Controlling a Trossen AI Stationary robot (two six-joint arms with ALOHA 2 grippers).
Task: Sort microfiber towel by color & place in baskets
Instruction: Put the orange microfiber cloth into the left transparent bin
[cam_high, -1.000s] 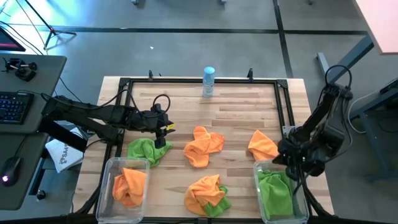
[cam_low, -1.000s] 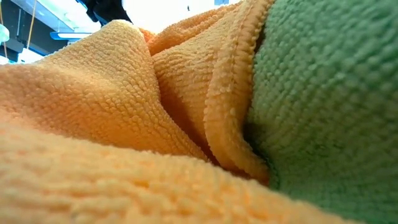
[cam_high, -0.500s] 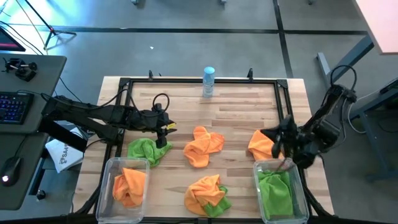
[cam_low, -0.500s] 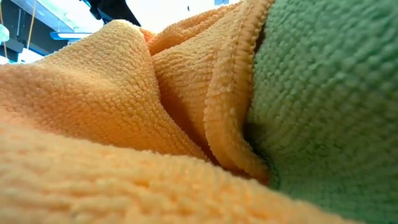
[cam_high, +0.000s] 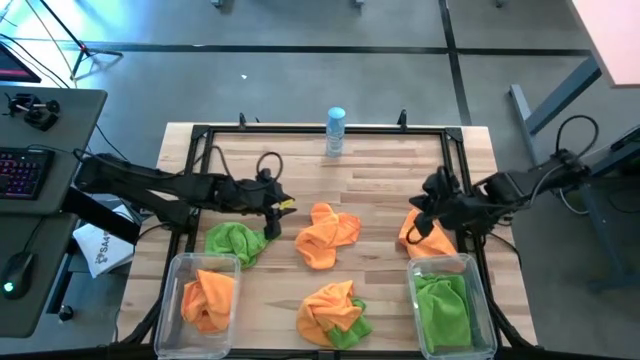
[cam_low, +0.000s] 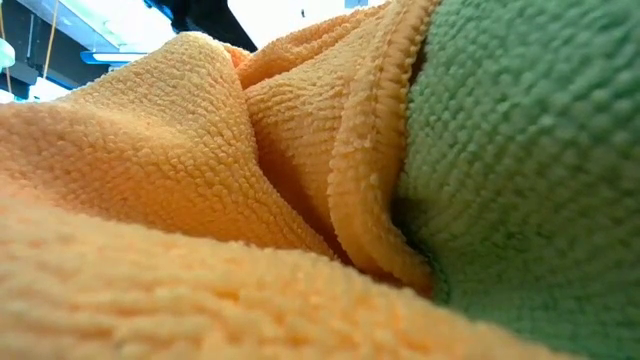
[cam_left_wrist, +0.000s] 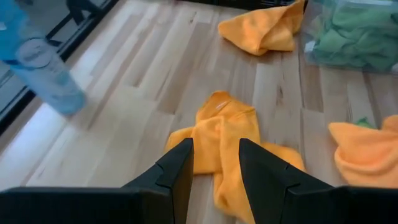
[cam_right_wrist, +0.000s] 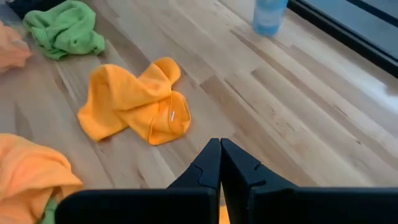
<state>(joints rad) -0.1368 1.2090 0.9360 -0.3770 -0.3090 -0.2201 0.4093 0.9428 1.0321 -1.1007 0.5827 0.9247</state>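
Jaws pressed together and empty, the right gripper (cam_high: 424, 213) has swung from the green-filled right basket (cam_high: 480, 275) to over the orange towel (cam_high: 430, 240) just beyond it, likely its next pick, while the left gripper (cam_high: 283, 208), jaws spread, waits near the middle orange towel (cam_high: 325, 235).

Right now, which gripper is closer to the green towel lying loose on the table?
Left. The left gripper hangs off to the side of the loose green towel, high above the table. The right gripper is across the table, over an orange towel.
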